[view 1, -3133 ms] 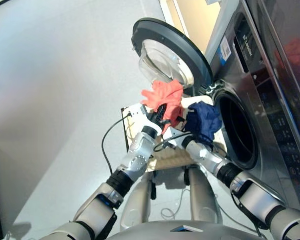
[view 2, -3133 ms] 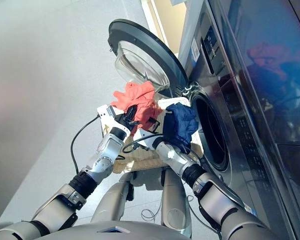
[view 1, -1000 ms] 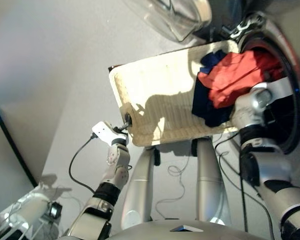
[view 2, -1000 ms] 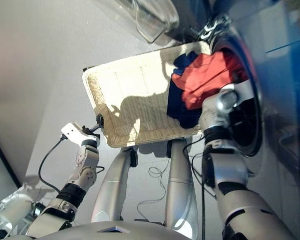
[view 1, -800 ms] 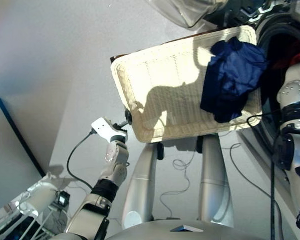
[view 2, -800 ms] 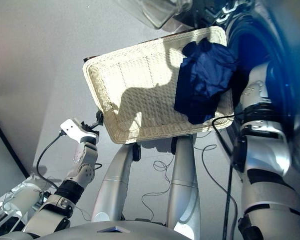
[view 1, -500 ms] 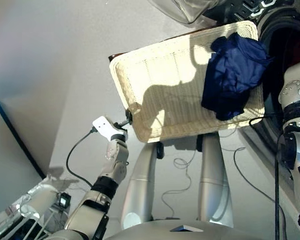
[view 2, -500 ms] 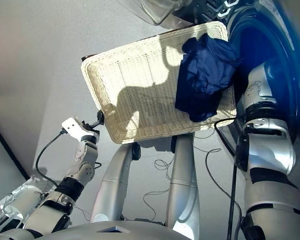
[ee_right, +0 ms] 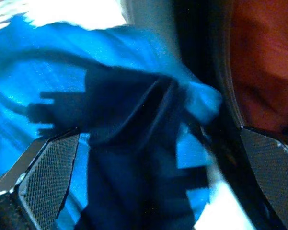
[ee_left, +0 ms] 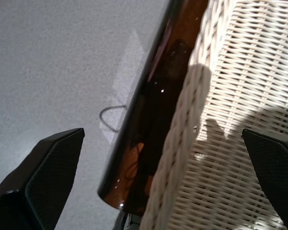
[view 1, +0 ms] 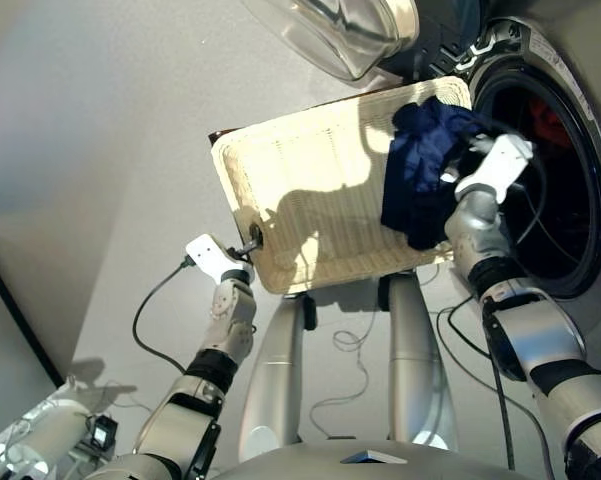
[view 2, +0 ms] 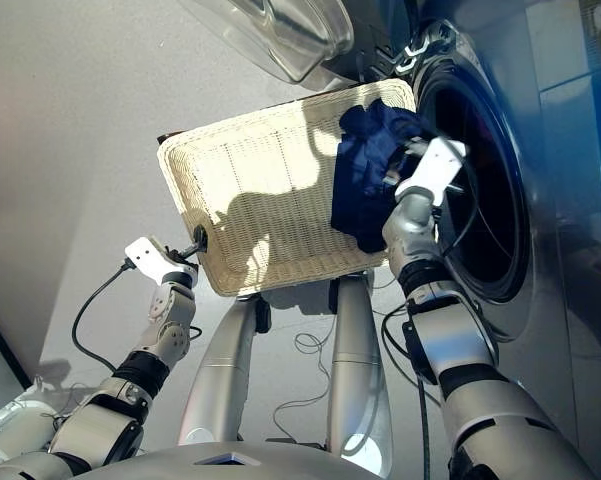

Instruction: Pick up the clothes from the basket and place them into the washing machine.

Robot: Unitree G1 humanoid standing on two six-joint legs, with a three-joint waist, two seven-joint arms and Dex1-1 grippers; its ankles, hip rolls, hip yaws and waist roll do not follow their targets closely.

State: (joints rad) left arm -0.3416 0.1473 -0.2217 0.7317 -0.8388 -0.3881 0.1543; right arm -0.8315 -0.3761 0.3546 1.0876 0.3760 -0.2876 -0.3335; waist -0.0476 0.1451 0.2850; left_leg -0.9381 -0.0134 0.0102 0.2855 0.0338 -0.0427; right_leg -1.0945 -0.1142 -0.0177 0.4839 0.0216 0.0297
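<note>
Pale grey floor [view 1: 100,150] fills most of the room from here, smooth and matte, with a patch of sun on it. A dark line [view 1: 8,305] slants across it on one side, with a lighter grey surface beyond (floor or wall, I can't tell). Thin cords [view 1: 352,338] lie in loose loops on the floor. Close up, a glossy dark-brown slab edge [ee_left: 153,120] shows amber reflections, and a single curl of cable [ee_left: 112,117] lies on the floor just beside it.
</note>
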